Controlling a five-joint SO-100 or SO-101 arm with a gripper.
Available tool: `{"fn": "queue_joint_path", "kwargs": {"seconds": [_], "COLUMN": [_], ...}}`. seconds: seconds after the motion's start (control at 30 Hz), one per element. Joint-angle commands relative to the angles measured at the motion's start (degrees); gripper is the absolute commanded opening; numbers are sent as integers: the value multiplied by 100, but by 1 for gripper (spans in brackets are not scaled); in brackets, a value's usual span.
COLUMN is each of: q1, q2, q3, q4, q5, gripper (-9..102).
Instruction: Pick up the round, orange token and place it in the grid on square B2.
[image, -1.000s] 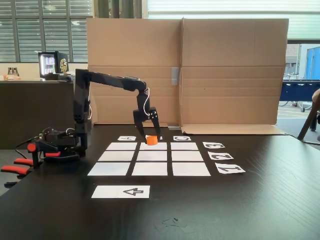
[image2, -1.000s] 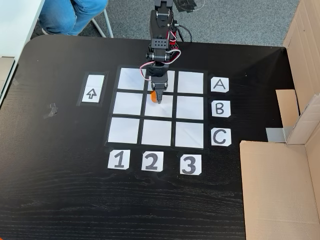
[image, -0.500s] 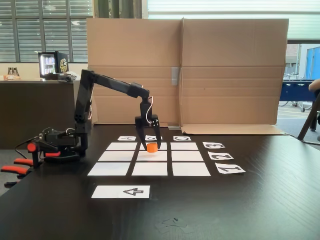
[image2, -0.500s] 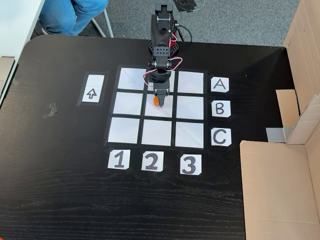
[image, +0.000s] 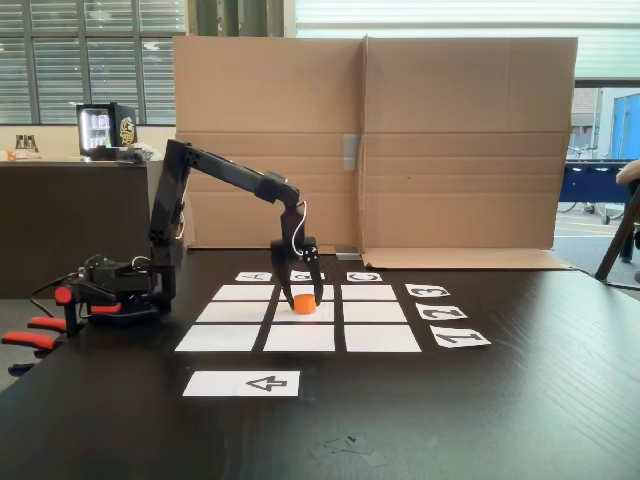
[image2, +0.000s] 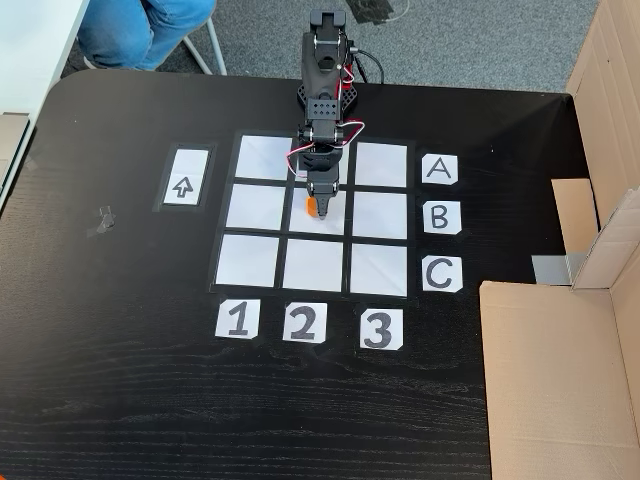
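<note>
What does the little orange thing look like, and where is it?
The token is a small, bright orange puck, short and roundish, plain with no markings. It sits low on the middle white square of the grid, between the black fingers of the end effector. From above, the arm hides most of it, leaving an orange sliver.

The arm (image2: 322, 120) hides most of the token (image2: 311, 207).

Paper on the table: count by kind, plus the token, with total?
White grid squares, including square B2: 9
Letter cards (A, B, C): 3
Number cards (1, 2, 3): 3
Arrow strip: 1
Orange token, between the fingers of the gripper over square B2: 1
Total: 17
</note>
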Motion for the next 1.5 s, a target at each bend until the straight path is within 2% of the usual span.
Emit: {"fn": "queue_joint_path", "kwargs": {"seconds": [0.0,0.13,0.2,0.33,0.37,0.43,0.73,1.03,1.2,1.47], "q1": [-44,-70,-70,-26,18,79,255,1055,1696,3357], "q2": [18,0,-9,167,255,431,1749,3577,4729,6882], "q3": [53,158,237,448,519,694,2101,3920,4790,5950], "q4": [-26,-35,-26,-62,-88,-202,-1143,-2602,-3059,-3199], "q5": [88,123,193,202,202,202,105,-70,-237,-281], "gripper": [8,15,31,44,53,59,69,69,69,57]}}
